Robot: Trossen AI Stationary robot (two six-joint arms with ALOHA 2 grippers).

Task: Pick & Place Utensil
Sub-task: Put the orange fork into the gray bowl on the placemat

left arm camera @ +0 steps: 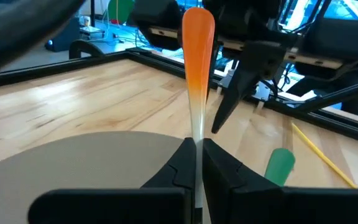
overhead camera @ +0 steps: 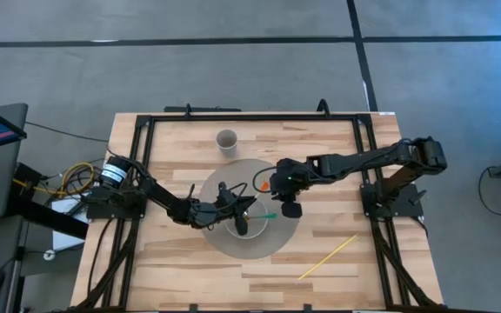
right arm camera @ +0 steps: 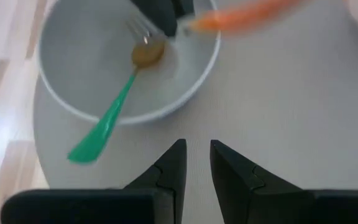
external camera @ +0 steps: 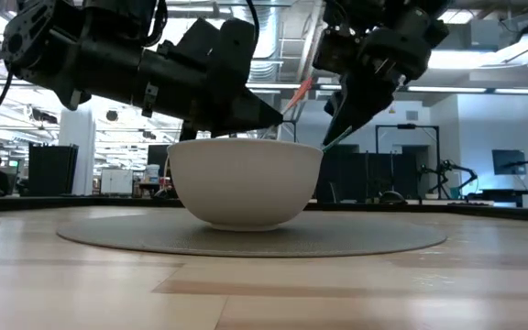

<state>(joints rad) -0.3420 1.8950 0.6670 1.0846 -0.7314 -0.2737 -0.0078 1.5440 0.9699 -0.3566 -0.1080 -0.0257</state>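
A white bowl point(external camera: 246, 183) stands on a round grey mat point(overhead camera: 278, 243) at the table's middle. My left gripper point(left arm camera: 197, 146) reaches over the bowl from the left and is shut on an orange-handled fork point(left arm camera: 197, 43). Its tines point(right arm camera: 137, 26) show inside the bowl. A green-handled spoon point(right arm camera: 107, 121) lies with its head in the bowl and its handle leaning out over the rim. My right gripper point(right arm camera: 195, 155) hovers open above the mat beside the bowl, apart from the spoon. My left gripper pinches the fork between its two fingers at the pale neck point(left arm camera: 197, 132) just below the orange handle. The fingers lie along the fork. The orange handle point(external camera: 302, 90) sticks out past the fingertips and slants up over the bowl's rim, toward my right arm.
A small pale cup point(overhead camera: 226, 141) stands on the far side of the mat. A thin yellow stick point(overhead camera: 327, 256) lies on the wood to the near right. A black frame point(overhead camera: 137, 148) borders the table. Bare wood lies near and left of the mat.
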